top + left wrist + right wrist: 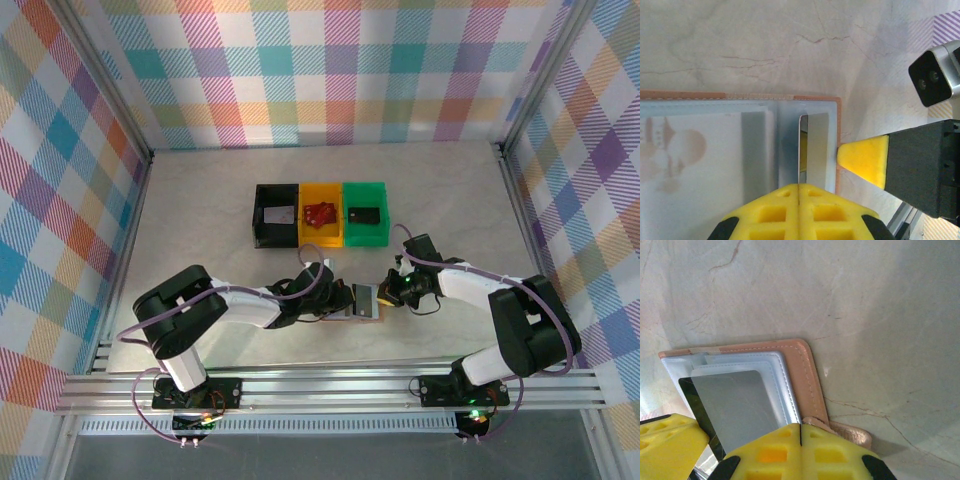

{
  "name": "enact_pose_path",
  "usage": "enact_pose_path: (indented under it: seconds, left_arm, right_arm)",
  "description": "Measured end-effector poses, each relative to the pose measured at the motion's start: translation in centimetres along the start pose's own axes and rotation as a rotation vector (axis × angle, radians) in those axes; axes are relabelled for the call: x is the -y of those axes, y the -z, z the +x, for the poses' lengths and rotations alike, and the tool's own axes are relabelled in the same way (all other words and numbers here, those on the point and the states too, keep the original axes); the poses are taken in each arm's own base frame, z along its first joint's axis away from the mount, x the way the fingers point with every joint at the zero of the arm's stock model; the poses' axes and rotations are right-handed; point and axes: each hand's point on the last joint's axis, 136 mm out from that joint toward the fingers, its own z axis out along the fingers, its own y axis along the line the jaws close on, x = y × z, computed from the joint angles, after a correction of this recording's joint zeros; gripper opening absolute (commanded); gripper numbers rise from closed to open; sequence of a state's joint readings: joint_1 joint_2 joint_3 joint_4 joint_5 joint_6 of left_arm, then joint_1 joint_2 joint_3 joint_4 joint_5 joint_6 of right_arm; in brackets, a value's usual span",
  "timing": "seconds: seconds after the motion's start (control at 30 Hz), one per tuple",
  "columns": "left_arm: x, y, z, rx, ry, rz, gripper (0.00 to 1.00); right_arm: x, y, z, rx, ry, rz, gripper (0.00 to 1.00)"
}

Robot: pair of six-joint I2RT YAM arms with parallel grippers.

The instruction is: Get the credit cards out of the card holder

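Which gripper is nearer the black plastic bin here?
Left. The left gripper is on the tan leather card holder, diagonally right of the black plastic bin; the right gripper is at the holder's right edge, farther off.

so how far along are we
Done: card holder lies open; a grey piece, maybe a card, sits in the black bin. In hand: left gripper seems to pinch a credit card raised from its pocket; right gripper braces the holder's edge. Left: pulling it free.
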State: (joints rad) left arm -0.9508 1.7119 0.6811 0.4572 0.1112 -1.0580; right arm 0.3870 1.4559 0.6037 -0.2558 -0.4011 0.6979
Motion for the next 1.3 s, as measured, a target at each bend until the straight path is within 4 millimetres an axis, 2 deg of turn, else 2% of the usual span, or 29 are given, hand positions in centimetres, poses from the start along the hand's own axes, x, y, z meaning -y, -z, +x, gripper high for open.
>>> enact_pose_path:
  seconds: [0.37,0.77,1.03,1.3]
  left_arm:
    - [-1.0,1.3,-0.1,0.011,0.006,-0.02,0.0]
    - [-1.5,0.9,0.2,-0.001,0.008,-0.023,0.0]
    - [-1.3,0.9,0.1,-0.001,0.011,-0.018,0.0]
    - [-0.9,0.9,0.0,0.005,0.02,0.003,0.0]
  right_arm:
    - [-0.4,0.2,0.3,-0.013,0.006,-0.021,0.0]
    - [-3.8,2.0,1.5,-0.03,0.096,-0.153,0.0]
    - [-3.9,0.4,2.1,-0.083,0.097,-0.16,0.0]
    - [-3.4,-0.6,1.5,-0.074,0.074,-0.148,0.0]
